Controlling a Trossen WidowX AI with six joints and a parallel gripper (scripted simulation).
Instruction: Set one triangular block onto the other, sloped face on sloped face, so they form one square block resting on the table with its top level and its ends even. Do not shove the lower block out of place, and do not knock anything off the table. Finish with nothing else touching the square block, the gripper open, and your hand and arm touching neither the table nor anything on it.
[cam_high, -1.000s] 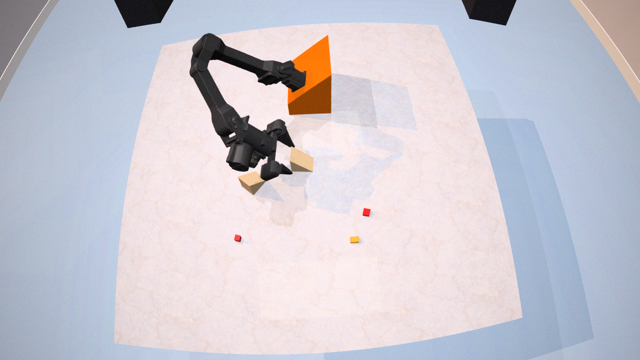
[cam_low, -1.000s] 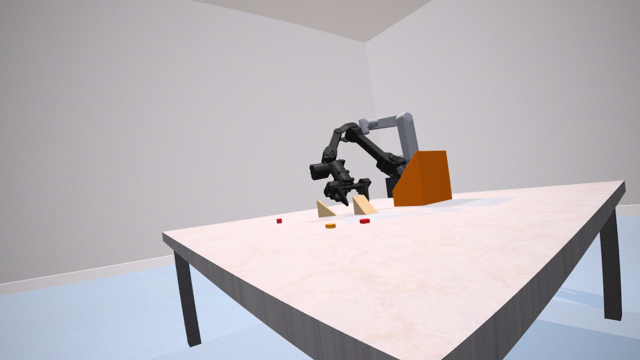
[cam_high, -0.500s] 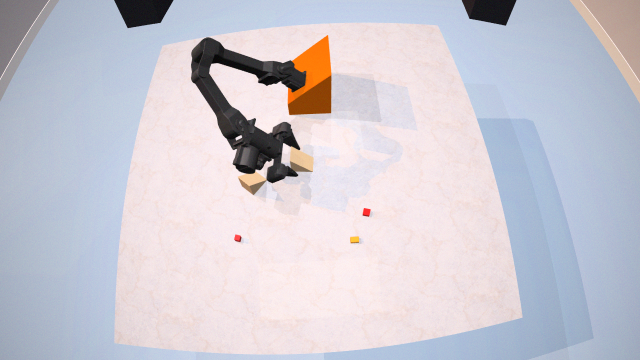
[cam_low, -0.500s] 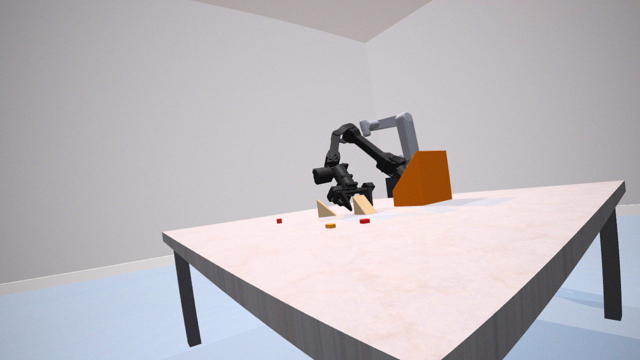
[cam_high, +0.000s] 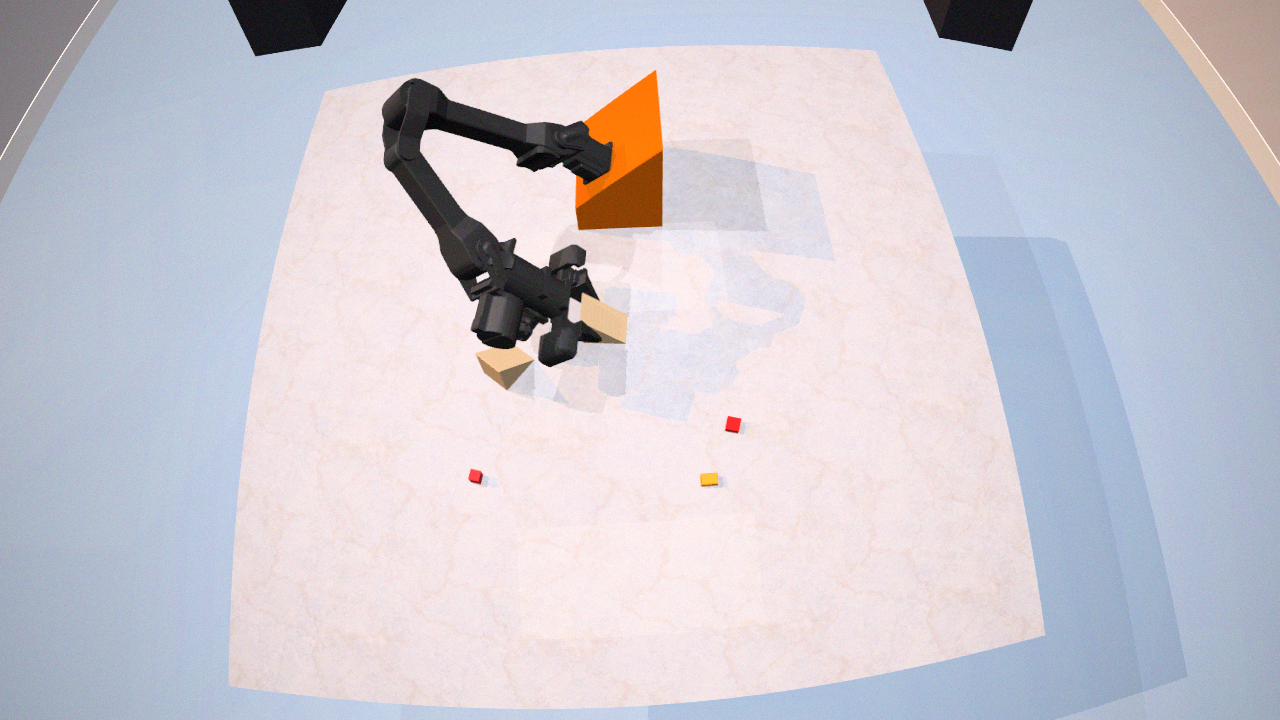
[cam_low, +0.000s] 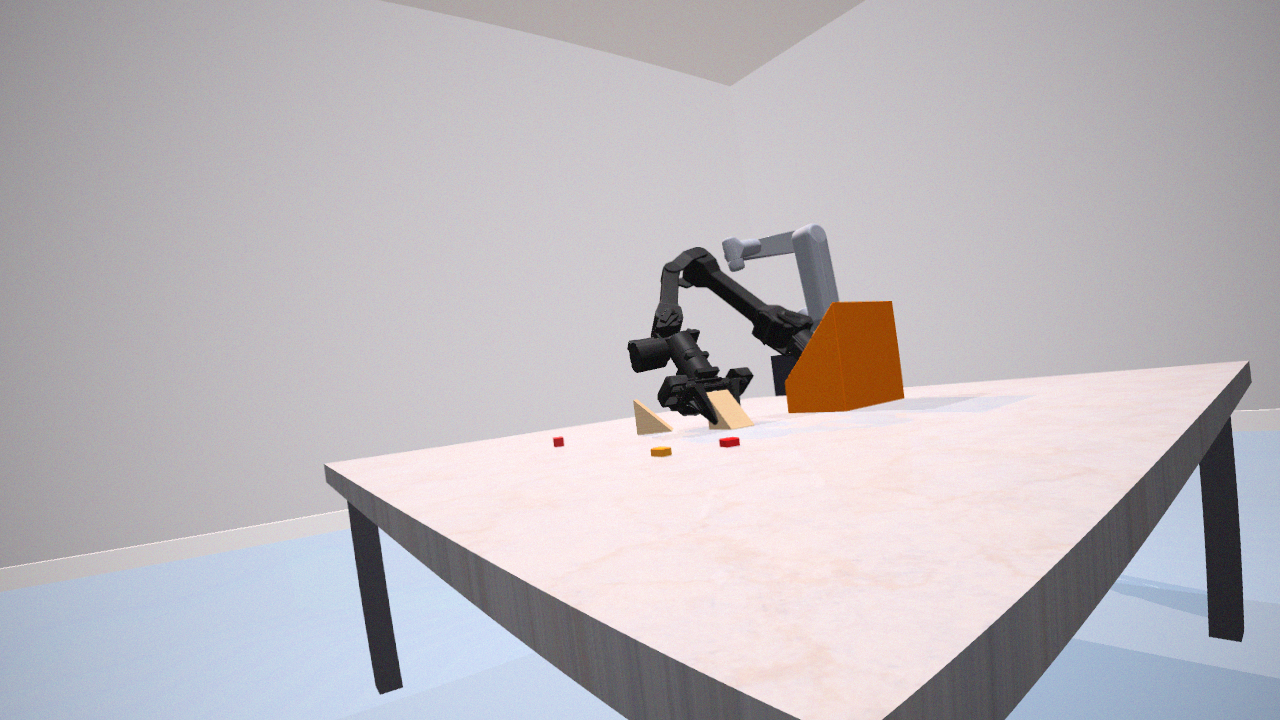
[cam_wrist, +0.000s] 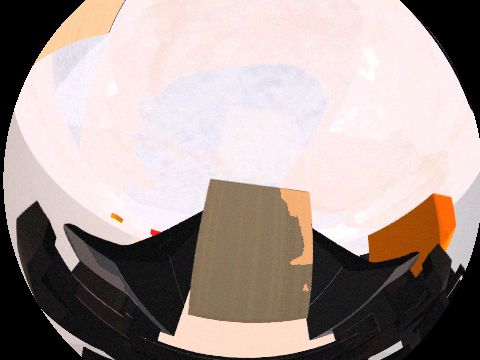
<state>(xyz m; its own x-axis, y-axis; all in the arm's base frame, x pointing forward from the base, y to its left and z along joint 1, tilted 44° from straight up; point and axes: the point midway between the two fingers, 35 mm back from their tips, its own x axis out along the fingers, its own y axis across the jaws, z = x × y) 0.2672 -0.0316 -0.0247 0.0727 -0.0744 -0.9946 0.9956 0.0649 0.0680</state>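
At about two o'clock of the other triangular wooden block in the top view, the black gripper appears clamped on a triangular wooden block.

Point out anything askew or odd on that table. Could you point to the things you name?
Nothing looks damaged or spilled. Only the triangular blocks (cam_high: 604, 320) (cam_low: 731, 410) (cam_high: 503, 365) (cam_low: 650, 419) are askew, turned at different angles and standing apart, which fits a job whose stacking is not yet done.
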